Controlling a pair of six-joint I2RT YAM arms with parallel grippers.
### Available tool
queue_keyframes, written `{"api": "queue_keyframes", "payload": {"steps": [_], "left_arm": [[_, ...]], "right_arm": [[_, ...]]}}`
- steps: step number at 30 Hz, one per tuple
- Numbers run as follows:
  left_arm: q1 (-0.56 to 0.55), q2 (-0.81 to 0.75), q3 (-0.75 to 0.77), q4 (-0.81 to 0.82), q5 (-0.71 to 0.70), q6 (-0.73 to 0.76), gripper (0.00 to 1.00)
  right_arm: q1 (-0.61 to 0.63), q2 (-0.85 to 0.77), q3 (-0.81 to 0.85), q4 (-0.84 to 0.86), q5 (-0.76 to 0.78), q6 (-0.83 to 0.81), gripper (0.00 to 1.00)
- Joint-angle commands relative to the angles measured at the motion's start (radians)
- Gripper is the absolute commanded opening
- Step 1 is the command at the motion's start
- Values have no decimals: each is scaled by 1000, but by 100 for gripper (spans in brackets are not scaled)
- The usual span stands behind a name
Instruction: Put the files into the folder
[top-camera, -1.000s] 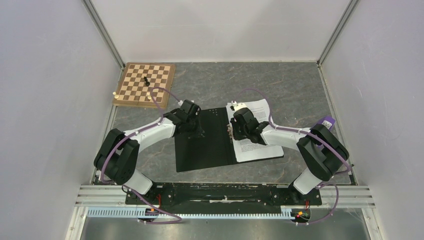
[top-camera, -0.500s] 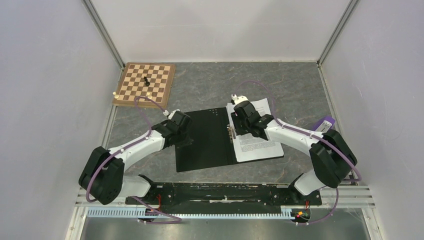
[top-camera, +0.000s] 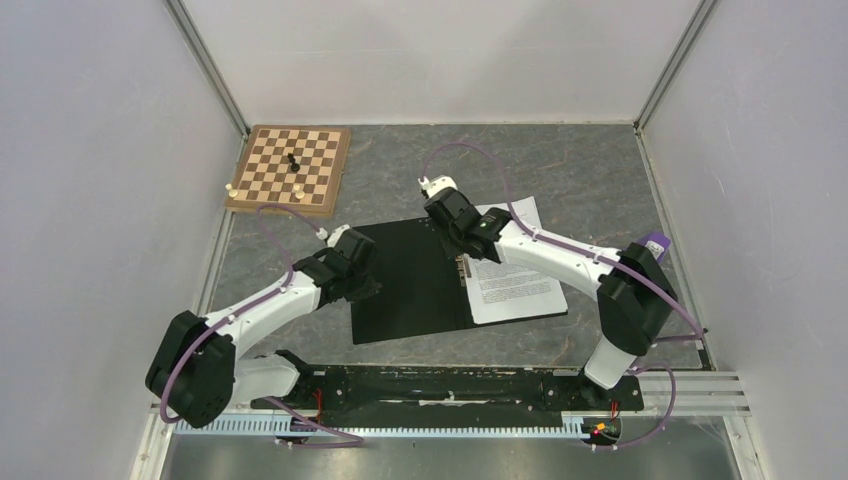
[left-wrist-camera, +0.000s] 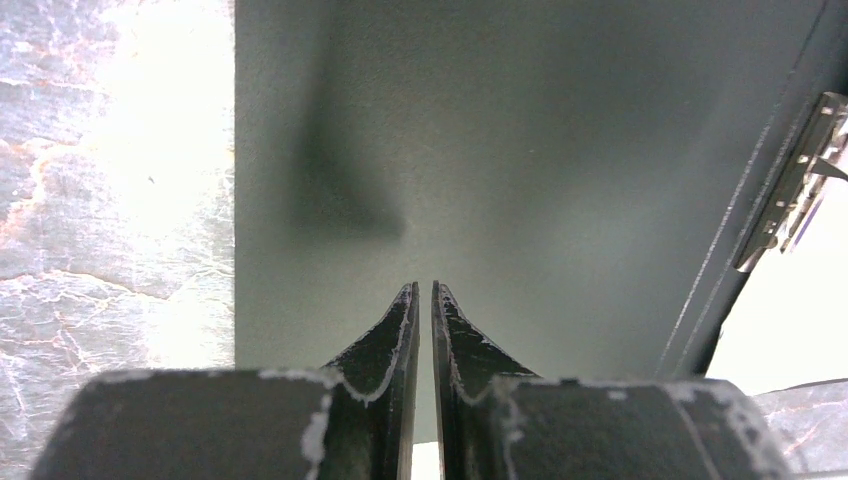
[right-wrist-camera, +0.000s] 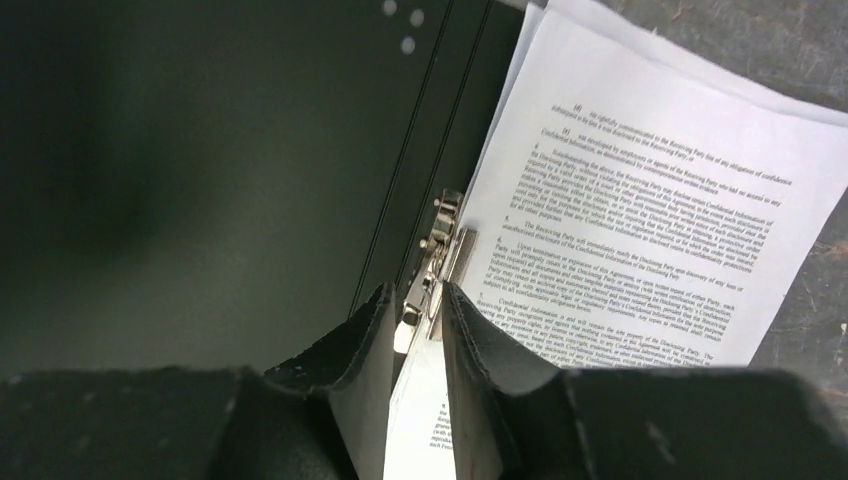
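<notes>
The folder (top-camera: 410, 285) lies open on the table, black inner faces up. The files (top-camera: 515, 280), white sheets of small black text, lie on its right half beside the metal clip (right-wrist-camera: 440, 250) at the spine. My left gripper (top-camera: 365, 280) hovers over the folder's left face (left-wrist-camera: 550, 150); its fingers stand a narrow gap apart with nothing between them (left-wrist-camera: 421, 285). My right gripper (top-camera: 463, 243) is above the far end of the spine, open and empty (right-wrist-camera: 412, 288). The clip and the files (right-wrist-camera: 640, 190) show just beyond its tips.
A wooden chessboard (top-camera: 290, 168) with a few pieces sits at the back left. A purple object (top-camera: 655, 243) lies at the right edge of the table, by the right arm. Grey walls close in both sides and the back.
The left arm has drawn back toward the near left and its fingers have parted slightly. The right gripper has moved from over the files toward the far left, above the spine.
</notes>
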Motion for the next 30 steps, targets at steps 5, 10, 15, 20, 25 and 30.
{"api": "queue_keyframes", "payload": {"steps": [5,10,15,20,25,30], "left_arm": [[-2,-7,-35,20,-39,-63,15],[-2,8,-41,26,-36,-66,15],[-2,23,-53,41,-32,-73,15],[-2,33,-58,43,-38,-78,15],[-1,47,-52,27,-50,-89,16],[-1,53,-56,28,-55,-95,15]], "right_arm": [[37,69,76,-91,74,-38,25],[52,90,87,-97,91,-45,24],[56,104,95,-97,99,-46,23],[60,119,97,-98,96,-45,21],[66,121,91,-94,89,-44,20],[69,123,83,-94,93,-41,15]]}}
